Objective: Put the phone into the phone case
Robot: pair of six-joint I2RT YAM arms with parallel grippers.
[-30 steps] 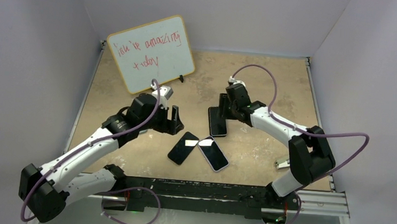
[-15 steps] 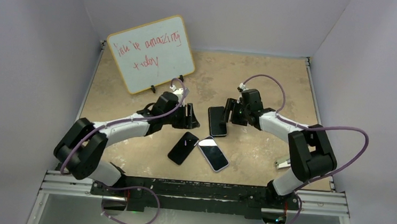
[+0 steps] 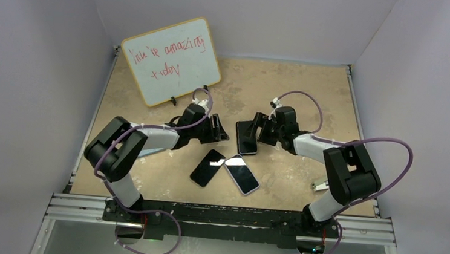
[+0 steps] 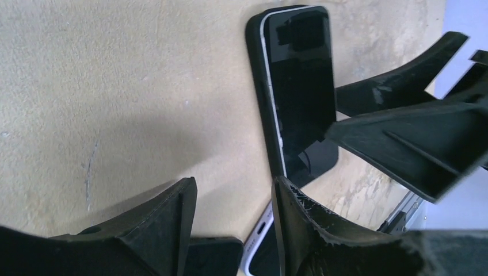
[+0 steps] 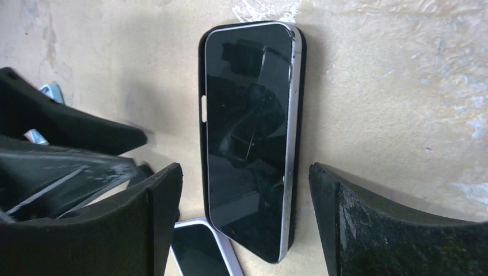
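Both arms have closed in on the phone [image 3: 246, 138], which lies face up on its case [image 4: 325, 161] near the middle of the bench [image 3: 311, 85], toward the far edge. Left fingers [image 4: 172, 213] stand partly apart, empty. Right fingers [image 5: 345, 218] spread wide astride it, gripping nothing. Stiff and light, with slick breakable glass: press its corners into the rim, not the screen.

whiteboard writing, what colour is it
The whiteboard writing is red, clearest in the top external view.
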